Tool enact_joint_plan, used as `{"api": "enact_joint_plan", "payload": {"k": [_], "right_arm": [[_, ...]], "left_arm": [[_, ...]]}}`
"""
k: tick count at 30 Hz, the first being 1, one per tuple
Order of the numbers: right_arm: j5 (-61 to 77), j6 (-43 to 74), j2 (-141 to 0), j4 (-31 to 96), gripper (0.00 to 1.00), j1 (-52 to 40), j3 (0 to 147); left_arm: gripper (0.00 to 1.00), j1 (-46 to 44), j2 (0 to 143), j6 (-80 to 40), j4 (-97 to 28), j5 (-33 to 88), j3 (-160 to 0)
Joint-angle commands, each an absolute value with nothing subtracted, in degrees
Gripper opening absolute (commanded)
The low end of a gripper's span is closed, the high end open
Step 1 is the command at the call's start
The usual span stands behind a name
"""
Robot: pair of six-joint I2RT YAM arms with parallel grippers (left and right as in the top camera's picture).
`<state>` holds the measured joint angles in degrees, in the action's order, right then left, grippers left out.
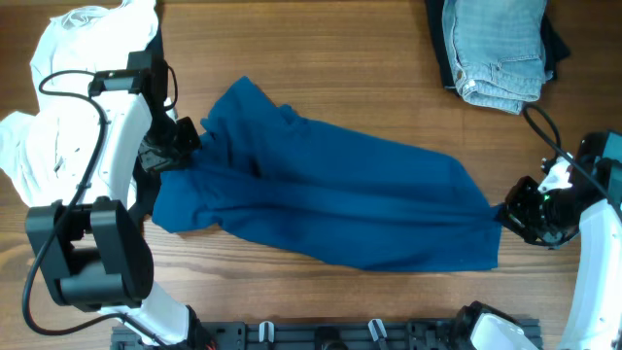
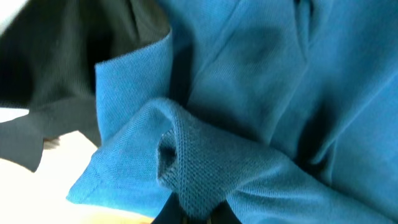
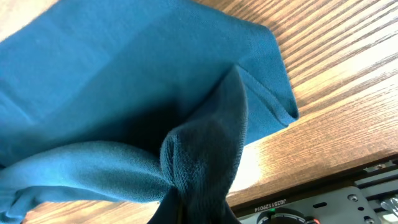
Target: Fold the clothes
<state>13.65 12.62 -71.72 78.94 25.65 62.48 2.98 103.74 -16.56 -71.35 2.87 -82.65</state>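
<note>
Left gripper (image 1: 185, 146) near table (image 1: 340, 58) left edge, right gripper (image 1: 503, 212) near right edge: each clamped tight on shirt (image 1: 340, 204). Pull apart evenly; flatten wrinkles before folding.

Matt, finely looped knit cloth for the blue shirt (image 2: 261, 93), coarsest-looking in the bunch at the left gripper (image 2: 191, 210) fingertips, with a flat stitched hem just beside them. Behind that bunch, matt black cloth (image 2: 56, 68) and soft white cloth (image 1: 53, 136); below the right gripper (image 3: 193, 213) fingertips, smooth, grained wooden table (image 3: 336, 93) with a low sheen. Well apart from both, faded rough denim (image 1: 496, 44) and smooth glossy white plastic arm casings (image 1: 115, 156).
</note>
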Motion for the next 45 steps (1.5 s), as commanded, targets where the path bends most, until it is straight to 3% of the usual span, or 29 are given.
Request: {"api": "enact_joint_plan", "payload": {"k": [1,2,4,7,13,16,22,24,27,34,41,45], "right_arm": [[12.91,13.52,-75.37,78.70,0.04,25.52,62.17],[12.88,13.50,-76.14,78.67,0.04,25.50,62.17],[12.88,13.50,-77.43,78.67,0.05,25.52,62.17],[12.88,13.50,-78.26,78.65,0.18,25.52,62.17],[12.86,13.50,-78.32,78.59,0.73,25.52,62.17],[12.86,13.54,-78.32,78.35,0.86,25.52,62.19],[12.88,13.52,-78.32,77.06,0.88,25.50,65.21],[12.88,13.43,-78.32,76.55,0.88,25.52,67.66],[13.32,11.70,-78.32,75.46,0.91,25.41,71.48],[13.56,8.99,-79.68,69.38,0.94,21.43,73.23],[13.52,7.57,-84.86,64.47,0.94,15.92,73.23],[13.52,7.62,-85.80,62.83,0.94,14.37,73.23]], "left_arm": [[0.05,2.72,103.88,-15.18,-70.72,1.89,-82.32],[0.11,2.72,103.88,-15.18,-70.72,1.89,-82.32],[0.35,2.72,103.88,-15.18,-70.74,1.89,-82.32],[0.56,2.72,103.88,-15.18,-70.74,1.89,-82.32],[0.71,2.72,103.88,-13.69,-70.00,1.87,-82.32],[0.73,2.72,103.88,-13.69,-69.12,1.89,-82.32],[0.78,2.37,103.83,-10.72,-66.98,2.50,-83.94],[0.83,1.58,103.81,-8.97,-66.11,2.52,-86.32],[0.99,-0.25,103.83,-5.91,-62.06,3.60,-90.61],[1.00,-5.15,105.80,2.81,-44.49,7.70,-92.27],[1.00,-8.36,114.28,14.96,-36.97,8.34,-92.27],[1.00,-8.58,118.10,16.14,-33.21,8.34,-92.27]]}}
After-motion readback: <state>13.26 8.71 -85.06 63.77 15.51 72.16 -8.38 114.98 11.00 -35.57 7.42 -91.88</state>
